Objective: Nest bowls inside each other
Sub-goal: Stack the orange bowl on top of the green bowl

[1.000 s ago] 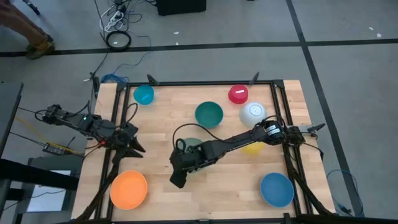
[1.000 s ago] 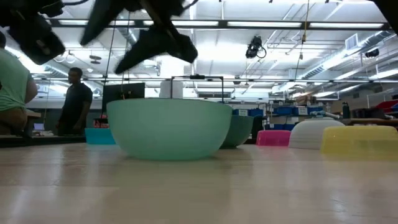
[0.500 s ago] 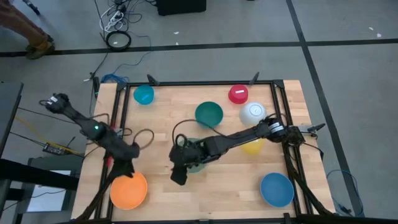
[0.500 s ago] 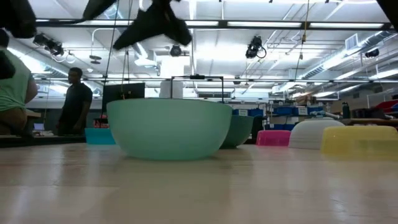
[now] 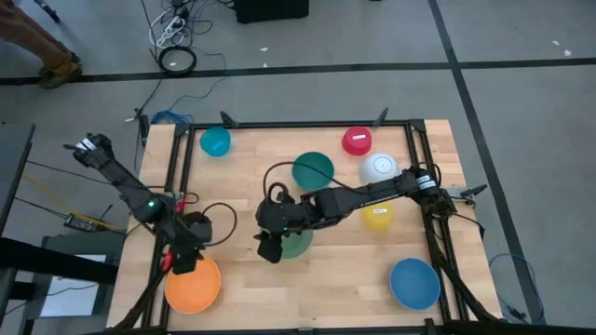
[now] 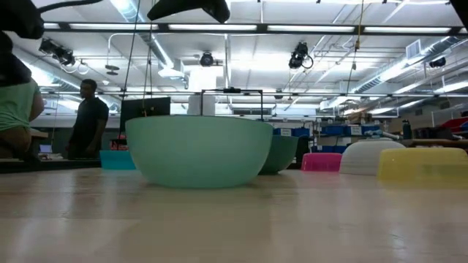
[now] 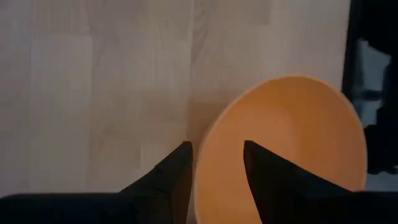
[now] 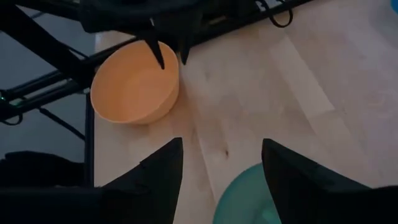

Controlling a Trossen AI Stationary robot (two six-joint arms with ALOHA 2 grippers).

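Note:
My left gripper (image 5: 182, 263) is open and points down at the far rim of the orange bowl (image 5: 193, 284), near the table's front left corner. One finger (image 8: 160, 57) stands over the bowl's inside and the other (image 8: 183, 53) outside it. My right gripper (image 5: 268, 249) is open and hangs well above the light green bowl (image 6: 197, 150), which rests on its base at mid-table. The teal (image 5: 313, 170), red (image 5: 357, 140), white (image 5: 378, 169), yellow (image 5: 377, 217), blue (image 5: 414, 283) and small light blue (image 5: 215, 141) bowls stand apart on the table. My left gripper comes from above, with its two fingers on either side of the orange bowl's far rim (image 7: 198, 163). I cannot tell whether either finger touches the rim. The bowl sits flat on the table.
Black frame rails (image 5: 410, 158) run along the table's left, far and right edges. Cables trail from the right arm (image 5: 372, 191) over mid-table. Bare wood lies between the orange and blue bowls. People (image 6: 88, 117) stand in the room beyond the table.
My left gripper has swung toward the table's near edge and tipped downward, arriving over the orange bowl's rim. My right gripper has risen from just above the light green bowl, which has stayed in place on the table.

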